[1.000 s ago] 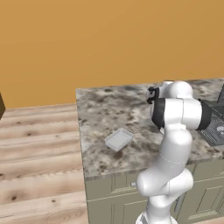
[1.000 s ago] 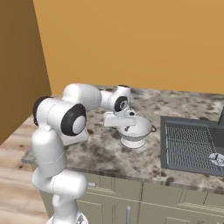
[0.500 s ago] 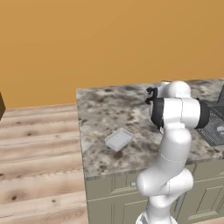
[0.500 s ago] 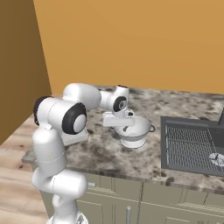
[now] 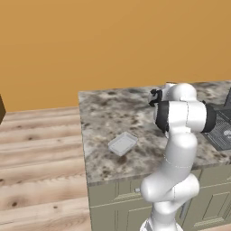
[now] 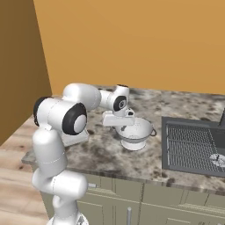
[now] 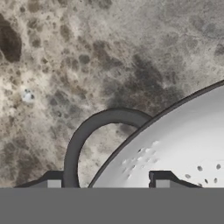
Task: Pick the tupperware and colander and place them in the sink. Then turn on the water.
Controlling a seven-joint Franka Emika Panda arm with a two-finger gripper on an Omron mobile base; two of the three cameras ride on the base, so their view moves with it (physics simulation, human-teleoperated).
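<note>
End effector (image 7: 105, 183) sits low at the colander (image 6: 135, 131) rim by its handle, tips spread either side of the wall, apparently for a rim pinch; contact not clear. Colander on counter (image 6: 145, 156) left of sink (image 6: 193, 147). Tupperware (image 5: 122, 144) apart, untouched.

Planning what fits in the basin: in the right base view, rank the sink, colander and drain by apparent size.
1. Sink, largest, though cut off at the frame edge.
2. Colander.
3. Drain, smallest; it is partly cropped.

white colander (image 6: 134, 132) upright, tupperware (image 5: 122, 144) on counter
</note>
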